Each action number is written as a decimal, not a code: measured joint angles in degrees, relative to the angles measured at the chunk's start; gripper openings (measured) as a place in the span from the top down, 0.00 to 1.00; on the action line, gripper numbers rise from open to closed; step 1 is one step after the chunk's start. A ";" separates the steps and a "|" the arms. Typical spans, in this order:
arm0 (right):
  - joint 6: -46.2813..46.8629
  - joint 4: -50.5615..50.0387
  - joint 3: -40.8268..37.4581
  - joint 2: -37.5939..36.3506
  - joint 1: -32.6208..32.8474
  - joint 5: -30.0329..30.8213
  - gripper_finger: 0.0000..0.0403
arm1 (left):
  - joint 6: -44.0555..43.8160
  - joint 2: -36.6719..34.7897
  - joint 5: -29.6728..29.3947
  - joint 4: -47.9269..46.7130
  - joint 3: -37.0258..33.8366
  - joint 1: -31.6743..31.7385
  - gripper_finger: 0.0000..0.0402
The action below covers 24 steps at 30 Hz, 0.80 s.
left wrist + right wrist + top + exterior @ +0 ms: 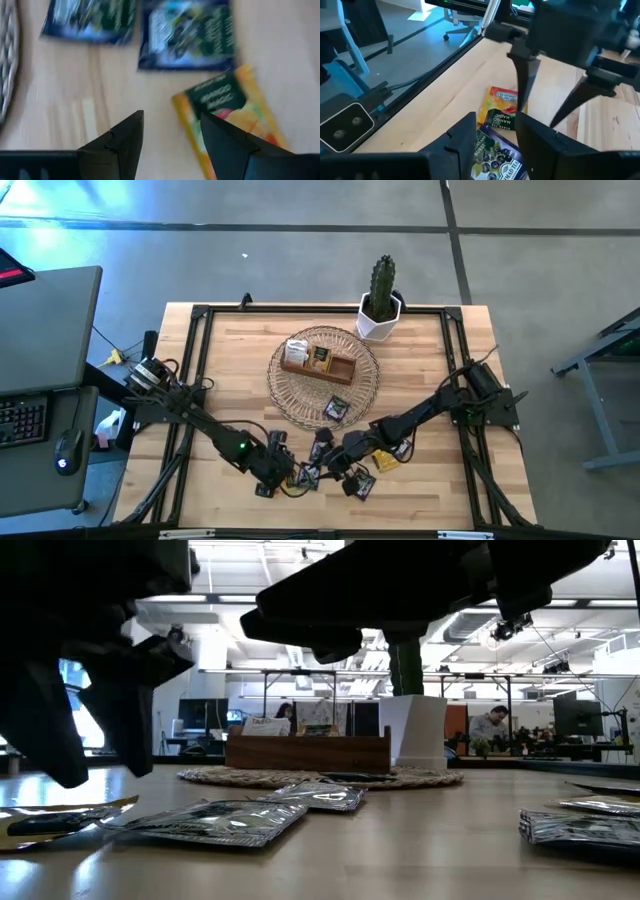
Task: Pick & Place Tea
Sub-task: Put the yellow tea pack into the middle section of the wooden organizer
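My left gripper (170, 145) hangs released, nothing between its fingers — the orange tea packet (235, 115) lies just ahead; I should centre, then descend squarely.

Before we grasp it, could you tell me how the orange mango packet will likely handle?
The mango packet lies flat on the table, so it is probably light and apt to slide when pushed. It looks thin, likely floppy; glossy foil may slip.
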 joint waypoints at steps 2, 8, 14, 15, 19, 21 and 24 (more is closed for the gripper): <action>-0.02 0.04 0.00 0.00 0.02 0.00 0.67 | 4.38 0.00 0.28 3.31 0.00 -0.02 0.51; -0.02 0.03 0.00 0.00 0.00 0.11 0.67 | 11.27 0.46 2.76 6.20 0.01 0.85 0.51; -0.01 -0.19 0.00 0.00 0.02 0.12 0.67 | 11.38 3.39 3.62 6.71 0.09 2.88 0.51; -0.02 -0.19 0.00 0.00 0.02 0.15 0.67 | 11.30 3.57 3.58 6.45 0.00 2.75 0.51; -0.02 -0.56 0.00 0.00 0.07 0.14 0.67 | 11.24 4.71 3.37 7.13 0.30 2.98 0.51; -0.03 -0.53 0.00 0.00 0.05 0.15 0.67 | 10.86 4.72 2.43 7.02 0.22 3.02 0.51; -0.06 -0.59 0.00 0.00 0.04 0.15 0.67 | 10.31 4.23 2.00 6.85 0.09 3.02 0.51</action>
